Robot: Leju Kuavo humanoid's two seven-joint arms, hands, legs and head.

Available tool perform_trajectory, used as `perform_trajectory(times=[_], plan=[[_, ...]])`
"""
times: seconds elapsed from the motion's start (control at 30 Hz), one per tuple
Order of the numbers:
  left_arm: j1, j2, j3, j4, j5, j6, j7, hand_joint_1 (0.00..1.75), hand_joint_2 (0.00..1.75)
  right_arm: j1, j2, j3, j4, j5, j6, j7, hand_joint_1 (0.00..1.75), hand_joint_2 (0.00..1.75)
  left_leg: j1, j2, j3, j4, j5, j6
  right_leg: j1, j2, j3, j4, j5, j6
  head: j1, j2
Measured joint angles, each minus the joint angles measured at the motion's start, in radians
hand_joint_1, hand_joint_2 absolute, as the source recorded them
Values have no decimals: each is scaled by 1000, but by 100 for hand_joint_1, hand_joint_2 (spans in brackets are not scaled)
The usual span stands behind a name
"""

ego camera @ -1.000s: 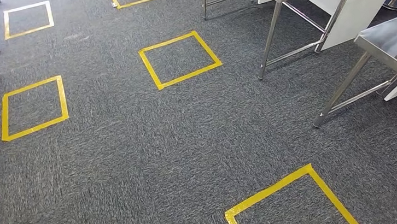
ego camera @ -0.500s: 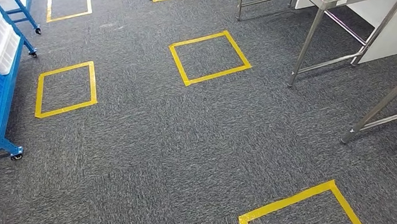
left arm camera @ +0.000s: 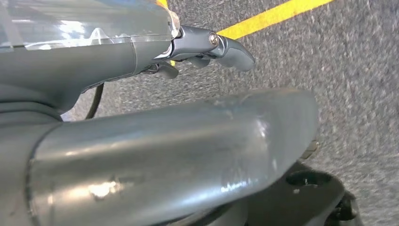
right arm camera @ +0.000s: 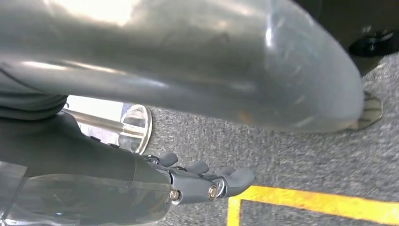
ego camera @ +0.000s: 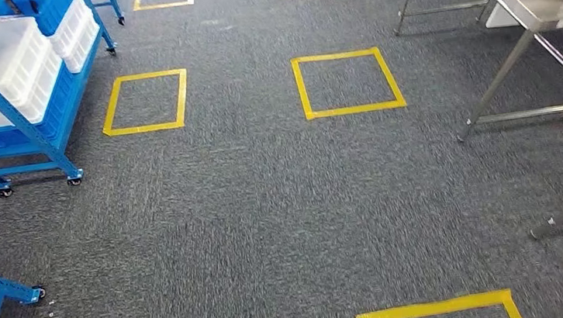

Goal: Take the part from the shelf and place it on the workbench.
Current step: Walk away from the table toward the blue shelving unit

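A blue shelf (ego camera: 14,83) holding white bins (ego camera: 1,65) is seen beside yellow floor squares (ego camera: 347,82). Both the left hand (left arm camera: 207,47) and right hand (right arm camera: 202,181) are seen empty, fingers loosely extended over grey carpet (ego camera: 267,207).

Grey carpeted floor (ego camera: 267,207) is marked with yellow tape squares (ego camera: 347,82); white bins (ego camera: 1,65) are carried on the blue shelf (ego camera: 62,102) at ten o'clock.

No readable text, labels, brands, numbers or signs anywhere.
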Motion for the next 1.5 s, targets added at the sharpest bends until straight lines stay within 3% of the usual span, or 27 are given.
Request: perform_trajectory(times=[0.07, 0.13, 0.17, 0.23, 0.3, 0.33, 0.37, 0.47, 0.53, 0.6, 0.63, 0.67, 0.73, 0.8, 0.83, 0.9, 0.97, 1.03, 1.1, 1.17, 1.2, 1.23, 1.3, 1.33, 1.37, 1.43, 1.5], plan=[[2, 2, 1, 0, 0, 0, -1, 0, 0, -4, 2, 1, 0, 3, 1, -5, 0, 0, -5, -15, -5, 3, 1, 20, -2, -8, 3, 1, -2, 9, 5, 0], [3, 7, 2, 0, 0, 1, -3, 0, 0, -7, 4, 4, 0, 6, 1, -7, 0, 0, -7, -29, -8, 1, 6, 34, -9, 15, -3, 20, -23, 17, 7, 0], [2, 8, 2, 0, 0, 1, -3, 0, 0, -6, 4, 4, 0, 8, 1, -7, 0, 0, -7, -37, -8, -1, 9, 40, -12, 38, -19, 56, -50, 19, 8, 0], [1, 10, 2, 0, 0, 2, -3, 0, 0, -3, 6, 5, 1, 10, 1, -7, 0, 0, -12, -54, -14, -1, 13, 48, -12, 79, -81, 187, -121, 17, 9, 0], [1, 11, 2, 0, 0, 3, -3, 0, 0, -1, 7, 5, 2, 12, 1, -6, 0, 0, -20, -78, -19, -1, 15, 53, -5, 89, -139, 296, -152, 6, 9, 0], [1, 11, 2, 0, 0, 3, -3, 0, 0, -1, 7, 5, 2, 13, 1, -6, 0, 0, -23, -91, -19, -1, 16, 54, 0, 92, -145, 299, -137, -3, 9, 0], [2, 11, 2, 0, 0, 3, -3, 0, 0, 0, 8, 5, 2, 14, 1, -6, 0, 0, -26, -104, -17, -1, 16, 54, 7, 97, -131, 261, -103, -14, 9, 0], [1, 8, 2, 0, 0, 3, -3, 0, 0, 0, 5, 5, 2, 14, 1, -6, 0, 0, -26, -139, -13, -2, 18, 53, 33, 154, -44, 59, 4, -52, 8, 0], [0, 6, 3, 0, -1, 3, -2, 0, 0, -2, 2, 5, 2, 14, 1, -6, 0, 0, -22, -159, -18, -4, 22, 47, 40, 174, -26, 10, 17, -66, 8, 0], [2, 6, 3, 0, -1, 3, 0, 0, 0, -5, 3, 5, 3, 15, 2, -4, 0, 0, -20, -169, -20, -10, 27, 38, 38, 152, -18, -9, 27, -69, 10, 0], [4, 7, 3, 0, -1, 2, 1, 0, 0, -6, 5, 6, 3, 16, 2, -2, 0, 0, -23, -152, -23, -3, 20, 35, 34, 140, -10, -26, 34, -70, 9, 0], [4, 8, 3, 0, -2, 3, 2, 0, 0, -5, 6, 6, 3, 16, 2, 0, 0, 0, -26, -127, -33, 20, 2, 32, 31, 125, -1, -43, 42, -70, 8, 0], [2, 11, 4, 0, -2, 3, 2, 0, 0, -1, 8, 6, 3, 17, 2, 2, 0, 0, -26, -74, -80, 124, -62, 22, 27, 95, 6, -57, 46, -68, 6, 0], [1, 12, 4, 0, -3, 2, 2, 0, 0, 1, 10, 6, 5, 18, 2, 3, 0, 0, -18, -60, -129, 228, -105, 8, 26, 65, 4, -51, 41, -64, 5, 0], [2, 14, 4, 0, -4, 2, 2, 0, 0, 1, 11, 6, 5, 18, 2, 3, 0, 0, -14, -55, -132, 239, -100, 1, 24, 52, 2, -46, 36, -61, 6, 0], [4, 17, 4, 0, -5, 1, 1, 0, 0, 0, 14, 6, 5, 20, 5, 4, 0, 0, -6, -36, -80, 148, -45, -13, 17, 28, 0, -28, 23, -50, 5, 0], [4, 20, 4, 0, -7, 0, 0, 0, 0, -1, 14, 6, 5, 23, 8, 5, 0, 0, -5, -1, -19, 35, -3, -13, 14, 10, -2, -5, 6, -35, 5, 0], [3, 22, 4, 0, -8, -1, -1, 0, 0, -3, 14, 6, 5, 26, 9, 6, 0, 0, -9, 10, -4, 6, 1, 5, 17, -4, -2, 8, -4, -23, 5, 0], [4, 25, 6, 0, -8, -2, 0, 0, 0, -8, 15, 6, 5, 30, 11, 6, 0, 0, -11, -8, -6, 3, 6, 23, 15, -15, 0, 10, -8, -14, 6, 0], [4, 28, 7, 0, -8, -2, 0, 0, 0, -10, 16, 6, 5, 33, 13, 5, 0, 0, -9, -24, -9, -3, 13, 36, 8, 14, -10, 39, -35, -4, 9, 0], [3, 29, 8, 0, -8, -2, 0, 0, 0, -9, 16, 6, 5, 34, 14, 5, 0, 0, -8, -32, -10, -5, 17, 42, 5, 38, -29, 81, -65, 0, 11, 0], [2, 30, 8, 0, -8, -3, 1, 0, 0, -8, 17, 6, 6, 34, 15, 5, 0, 0, -9, -41, -14, -6, 19, 46, 2, 64, -59, 145, -101, 2, 13, 0], [2, 30, 9, 0, -8, -4, 1, 0, 0, -6, 18, 6, 6, 35, 15, 5, 0, 0, -11, -64, -21, -6, 22, 50, 1, 86, -122, 271, -150, 3, 14, 0], [2, 30, 9, 0, -8, -5, 1, 0, 0, -5, 18, 6, 6, 35, 15, 6, 0, 0, -12, -77, -22, -6, 23, 51, 1, 89, -136, 296, -148, 2, 14, 0], [3, 31, 10, 0, -8, -5, 1, 0, 0, -4, 18, 6, 7, 36, 14, 6, 0, 0, -13, -90, -21, -6, 24, 50, 1, 92, -129, 279, -124, -1, 14, 0], [4, 31, 10, 0, -8, -5, 1, 0, 0, -3, 18, 6, 7, 36, 14, 6, 0, 0, -12, -116, -19, -6, 27, 47, 0, 119, -72, 152, -47, -8, 14, 0], [3, 31, 11, 0, -9, -6, 0, 0, 0, -3, 19, 6, 7, 37, 14, 6, 0, 0, -13, -139, -22, -4, 30, 38, 0, 157, -26, 41, -3, -13, 14, 0]])
